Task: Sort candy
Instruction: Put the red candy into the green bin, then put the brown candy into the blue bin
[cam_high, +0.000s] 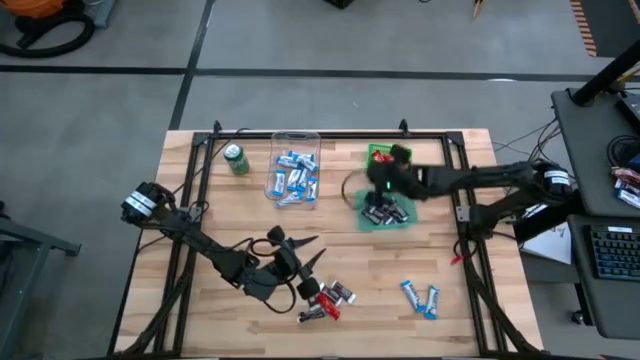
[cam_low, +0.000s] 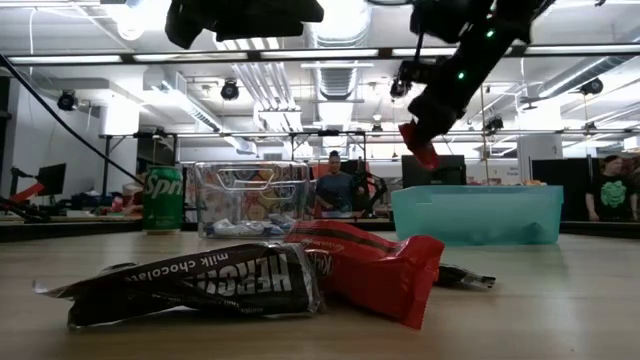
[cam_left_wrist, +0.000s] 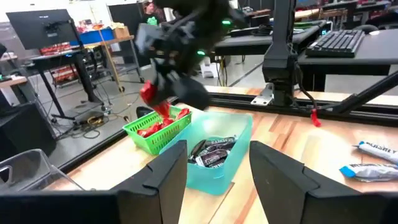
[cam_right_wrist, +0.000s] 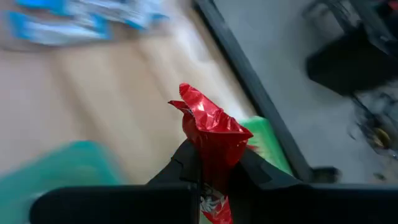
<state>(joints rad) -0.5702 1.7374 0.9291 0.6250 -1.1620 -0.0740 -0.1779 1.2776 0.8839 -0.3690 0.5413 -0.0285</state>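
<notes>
My right gripper (cam_high: 383, 178) hovers over the green basket (cam_high: 383, 155) and the teal bin (cam_high: 388, 212), shut on a red-wrapped candy bar (cam_right_wrist: 211, 132). That bar also shows in the low view (cam_low: 419, 144) and in the left wrist view (cam_left_wrist: 149, 93). My left gripper (cam_high: 298, 252) is open above the table's near middle, beside a small pile of red and black candy bars (cam_high: 326, 298) that lie flat on the wood. Two blue-and-white bars (cam_high: 420, 297) lie to the pile's right. The basket (cam_left_wrist: 158, 127) holds red bars and the teal bin (cam_left_wrist: 214, 152) holds black ones. My right gripper pinches the red candy bar between its two fingers at the bar's lower part (cam_right_wrist: 211, 168). The crumpled free end (cam_right_wrist: 194, 102) sticks out beyond the fingertips. The bar is lifted clear, above the basket and the bin.
A clear bin with blue-and-white bars (cam_high: 295, 168) stands at the far middle, with a green soda can (cam_high: 236, 158) to its left. A black frame (cam_high: 200, 150) runs round the tabletop. People and desks show in the room beyond (cam_low: 335, 185).
</notes>
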